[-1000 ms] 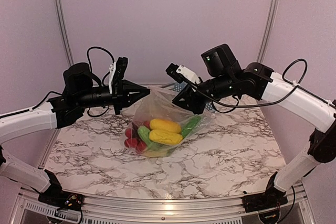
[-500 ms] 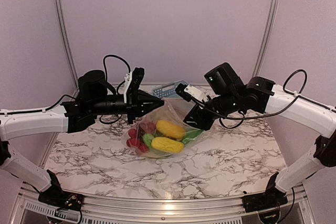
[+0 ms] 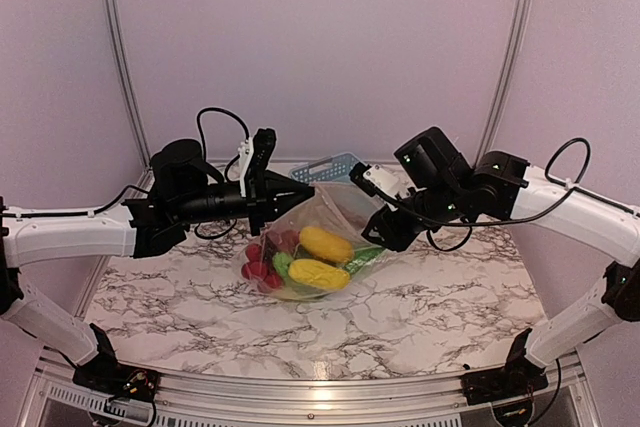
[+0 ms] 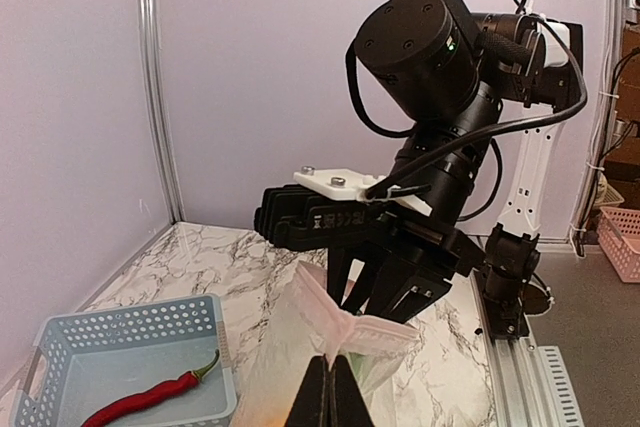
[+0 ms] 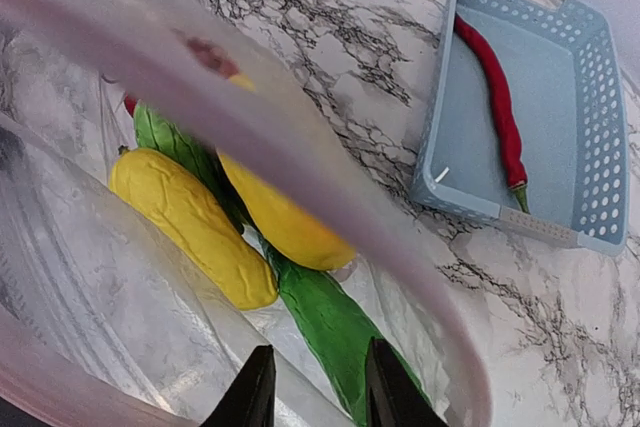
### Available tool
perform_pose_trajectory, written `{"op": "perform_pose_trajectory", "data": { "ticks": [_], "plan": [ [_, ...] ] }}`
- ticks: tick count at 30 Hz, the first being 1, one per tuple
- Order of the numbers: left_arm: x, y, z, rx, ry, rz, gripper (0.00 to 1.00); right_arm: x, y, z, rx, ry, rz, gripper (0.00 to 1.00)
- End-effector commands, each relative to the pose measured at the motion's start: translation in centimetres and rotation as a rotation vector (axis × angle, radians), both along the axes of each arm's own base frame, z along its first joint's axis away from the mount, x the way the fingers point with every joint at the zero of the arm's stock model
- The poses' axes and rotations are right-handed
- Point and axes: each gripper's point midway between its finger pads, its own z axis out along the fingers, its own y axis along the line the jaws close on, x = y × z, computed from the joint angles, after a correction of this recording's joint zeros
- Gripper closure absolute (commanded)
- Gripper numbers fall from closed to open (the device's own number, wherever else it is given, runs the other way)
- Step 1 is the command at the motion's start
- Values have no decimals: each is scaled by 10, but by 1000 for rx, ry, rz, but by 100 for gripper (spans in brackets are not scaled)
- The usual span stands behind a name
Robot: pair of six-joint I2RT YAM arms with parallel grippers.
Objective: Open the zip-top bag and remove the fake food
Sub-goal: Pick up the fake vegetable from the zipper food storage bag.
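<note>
Marble table (image 3: 430, 297) carries the zip-top bag (image 3: 322, 215) and a basket (image 3: 330, 165)

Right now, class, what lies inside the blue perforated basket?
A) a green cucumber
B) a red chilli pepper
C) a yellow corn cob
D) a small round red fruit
B: a long red chilli pepper lies alone on the floor of the basket, while the yellow and green fake food sits inside the zip-top bag.

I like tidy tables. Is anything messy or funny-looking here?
Nothing has spilled. One oddity: a red chili lies alone in the blue basket, while the other fake food sits inside the zip-top bag.
</note>
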Motion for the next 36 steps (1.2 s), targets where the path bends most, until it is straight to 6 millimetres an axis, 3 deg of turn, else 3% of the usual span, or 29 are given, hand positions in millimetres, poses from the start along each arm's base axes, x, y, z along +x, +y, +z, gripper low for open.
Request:
{"op": "perform_pose_trajectory", "data": {
  "ticks": [1,6,12,23,36],
  "plan": [
    [0,-1,-11,3,17,8,100,5,-11,0,-42,-8,-73,68],
    [2,-1,-14,3,21,17,100,8,-15,5,-54,-13,-104,63],
    [6,-2,-14,3,25,32,100,7,-20,-4,-89,9,-127,58],
    [7,-2,-14,-2,28,41,100,14,-25,8,-113,-3,-169,48],
    [7,-2,-12,-14,19,48,100,10,-28,-19,-178,61,-185,48]
  ]
}}
